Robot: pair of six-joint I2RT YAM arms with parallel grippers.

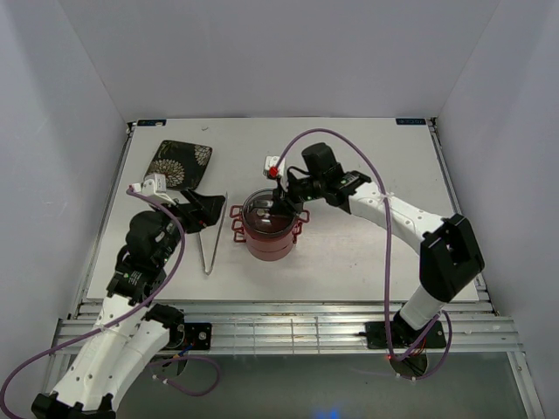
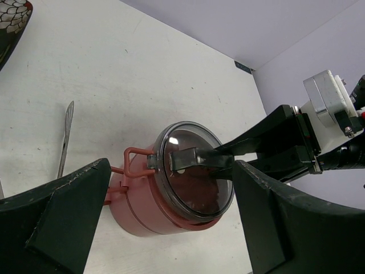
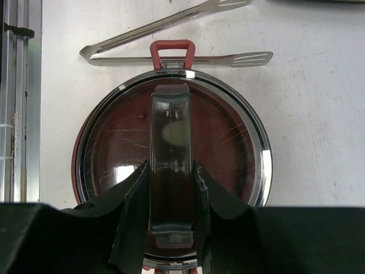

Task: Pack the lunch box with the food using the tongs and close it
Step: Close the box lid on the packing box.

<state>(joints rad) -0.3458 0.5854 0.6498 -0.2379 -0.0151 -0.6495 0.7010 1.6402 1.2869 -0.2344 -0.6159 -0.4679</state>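
The lunch box (image 1: 265, 237) stands mid-table as a stack of dark-red bowls with red side handles (image 3: 172, 49). On top rests its steel-rimmed lid (image 3: 231, 142), which has a dark strap handle (image 3: 170, 128). My right gripper (image 3: 171, 171) is shut on that handle from above, and its fingers (image 2: 256, 140) also show in the left wrist view. My left gripper (image 1: 208, 212) hovers open and holding nothing, left of the box (image 2: 142, 217). The silver tongs (image 1: 210, 246) lie flat on the table between the box and the left arm. No food is in view.
A dark patterned square plate (image 1: 180, 163) lies at the back left of the table. The tongs (image 3: 171, 57) lie close beside the box's red side handle. The aluminium rail (image 1: 288, 319) carrying the arm bases runs along the near edge.
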